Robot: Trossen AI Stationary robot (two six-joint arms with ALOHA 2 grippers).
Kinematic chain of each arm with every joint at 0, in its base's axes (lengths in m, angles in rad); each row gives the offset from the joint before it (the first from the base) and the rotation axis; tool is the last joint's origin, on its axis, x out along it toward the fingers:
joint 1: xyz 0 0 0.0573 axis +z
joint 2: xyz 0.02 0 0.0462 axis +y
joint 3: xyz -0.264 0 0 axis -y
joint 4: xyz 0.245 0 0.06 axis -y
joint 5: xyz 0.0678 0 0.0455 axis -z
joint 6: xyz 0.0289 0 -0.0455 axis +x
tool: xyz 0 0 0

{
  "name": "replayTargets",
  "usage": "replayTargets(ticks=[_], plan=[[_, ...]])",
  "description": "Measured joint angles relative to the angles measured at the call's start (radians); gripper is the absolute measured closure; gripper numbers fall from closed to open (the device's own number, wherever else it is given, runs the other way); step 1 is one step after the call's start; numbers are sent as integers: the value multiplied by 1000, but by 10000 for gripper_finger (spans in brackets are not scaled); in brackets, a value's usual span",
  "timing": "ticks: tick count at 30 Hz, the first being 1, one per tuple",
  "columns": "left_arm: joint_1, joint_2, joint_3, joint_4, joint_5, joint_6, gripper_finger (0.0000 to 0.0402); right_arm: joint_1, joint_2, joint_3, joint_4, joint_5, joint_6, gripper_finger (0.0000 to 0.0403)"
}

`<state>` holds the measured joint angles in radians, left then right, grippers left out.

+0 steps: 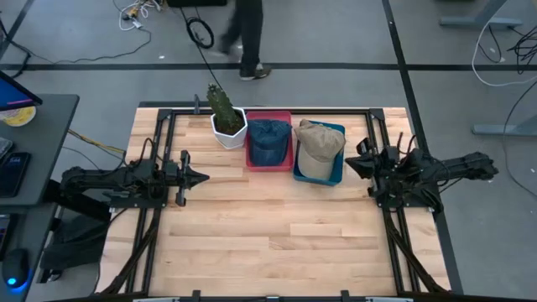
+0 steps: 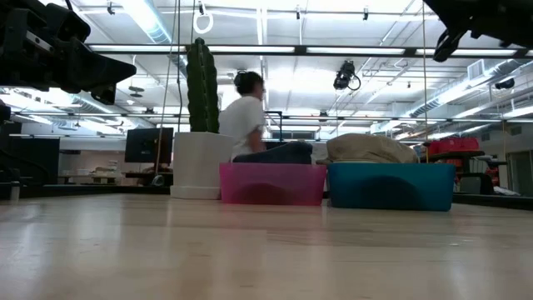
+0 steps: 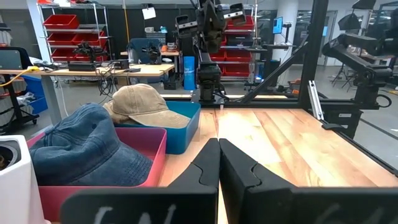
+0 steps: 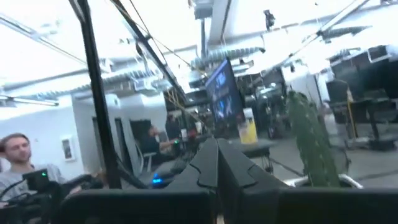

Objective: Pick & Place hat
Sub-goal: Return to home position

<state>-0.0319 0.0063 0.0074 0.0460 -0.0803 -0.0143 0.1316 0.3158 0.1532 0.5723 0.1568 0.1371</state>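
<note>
While binned, blue cap (image 1: 268,138), tan cap (image 1: 320,144).

I see ceiling lights (image 4: 311,34) glare white beyond my right pincer (image 4: 217,144); the table (image 1: 277,226) below it is evenly lit.

Robotics lab in an open industrial hall

A dark left robot arm (image 1: 117,178) and a dark right robot arm (image 1: 436,170) sat on a black metal frame (image 1: 352,110) around a pale wooden butcher-block table (image 1: 277,235). Beyond its far edge, loose black cables (image 1: 200,32) trailed over a grey, tape-lined floor (image 1: 336,33) where a person (image 1: 247,38) walked. Farther off stood steel shelves of red plastic bins (image 3: 65,25), a cluttered workbench (image 3: 93,67) and a dark monitor (image 2: 150,143), under long ceiling strip lights (image 2: 154,21). A grey desk (image 1: 38,159) with computer gear stood at the left.
</note>
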Motion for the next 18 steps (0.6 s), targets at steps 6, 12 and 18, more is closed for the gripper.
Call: replayTargets(ticks=[6, 12, 18], plan=[[0, 0, 0, 2, 0, 0, 399, -20, -143, -8, -88, -83, 9, 403], [0, 0, 0, 3, 0, 0, 399, -20, -315, -8, -237, -87, -1, 403], [0, 0, 0, 3, 1, 0, 399, -21, -317, 3, -265, -86, -67, 403]])
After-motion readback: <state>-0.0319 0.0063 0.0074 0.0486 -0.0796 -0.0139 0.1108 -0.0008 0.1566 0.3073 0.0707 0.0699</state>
